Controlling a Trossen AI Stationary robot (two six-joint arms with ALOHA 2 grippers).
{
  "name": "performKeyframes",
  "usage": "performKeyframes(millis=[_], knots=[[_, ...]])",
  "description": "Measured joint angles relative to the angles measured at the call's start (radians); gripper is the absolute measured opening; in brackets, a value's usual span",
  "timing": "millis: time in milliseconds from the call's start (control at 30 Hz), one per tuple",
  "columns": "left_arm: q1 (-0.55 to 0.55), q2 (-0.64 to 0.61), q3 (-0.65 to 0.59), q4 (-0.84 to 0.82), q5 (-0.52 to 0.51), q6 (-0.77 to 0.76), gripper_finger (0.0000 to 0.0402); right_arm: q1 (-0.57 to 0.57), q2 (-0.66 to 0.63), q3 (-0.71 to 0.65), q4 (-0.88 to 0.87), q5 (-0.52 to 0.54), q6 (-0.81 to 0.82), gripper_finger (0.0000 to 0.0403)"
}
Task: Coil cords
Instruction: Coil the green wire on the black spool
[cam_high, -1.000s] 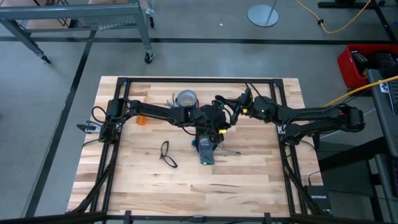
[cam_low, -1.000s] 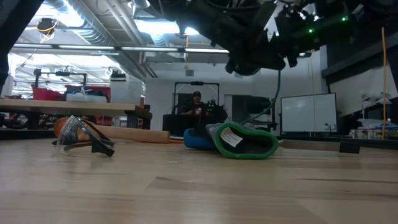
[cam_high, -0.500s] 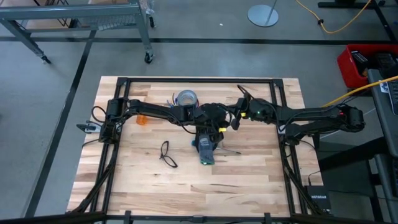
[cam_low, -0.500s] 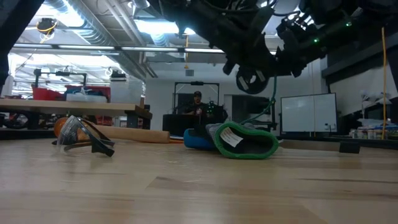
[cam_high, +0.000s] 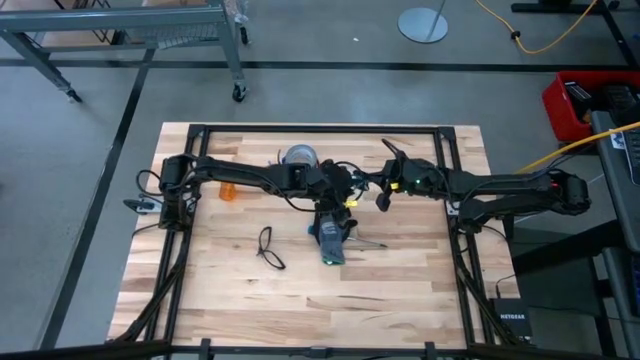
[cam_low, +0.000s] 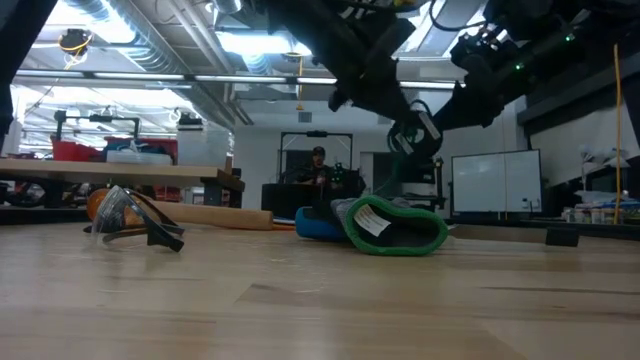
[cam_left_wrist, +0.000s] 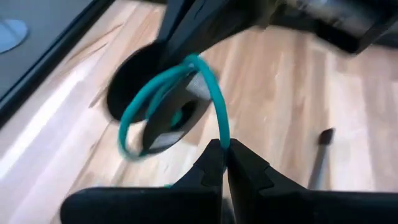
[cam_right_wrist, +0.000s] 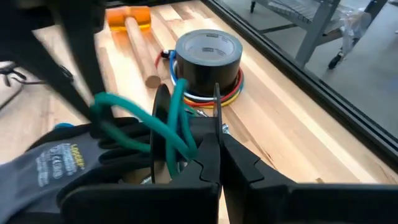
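With my right tool (cam_right_wrist: 217, 155) clenched on the spool (cam_right_wrist: 163, 140), my left tool (cam_left_wrist: 225, 155) pinching the teal cord (cam_left_wrist: 211, 93) should keep even tension while winding.

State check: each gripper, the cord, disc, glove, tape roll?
left gripper: shut on teal cord, above the table
right gripper: shut on black disc
teal cord: loosely looped at the disc
black disc: held aloft
glove: lying on table
tape roll: standing flat

White letters "NETGEAR" stand on the small black box (cam_high: 507, 318) beside the table; the glove's (cam_right_wrist: 56, 163) print is partly readable.
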Motion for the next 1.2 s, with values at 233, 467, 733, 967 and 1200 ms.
performKeyframes(millis=[233, 467, 733, 967, 1200], knots=[[0.001, -0.027, 0.000, -0.081, -0.083, -0.004, 0.0000, -0.001, -0.057, 0.000, -0.002, -0.075, 0.000, 0.0001], [0.003, -0.059, 0.000, -0.109, -0.112, 0.000, 0.0000, -0.001, -0.120, 0.000, -0.071, -0.095, 0.020, 0.0001], [0.003, -0.074, 0.000, -0.191, -0.140, -0.018, 0.0000, -0.001, -0.211, 0.000, -0.090, -0.135, 0.022, 0.0001], [-0.005, -0.074, 0.000, -0.185, -0.141, -0.043, 0.0000, -0.001, -0.302, -0.002, -0.030, -0.135, 0.021, 0.0001], [-0.020, -0.074, 0.000, -0.057, -0.142, -0.023, 0.0001, -0.001, -0.320, -0.002, 0.133, -0.125, 0.020, 0.0001]])
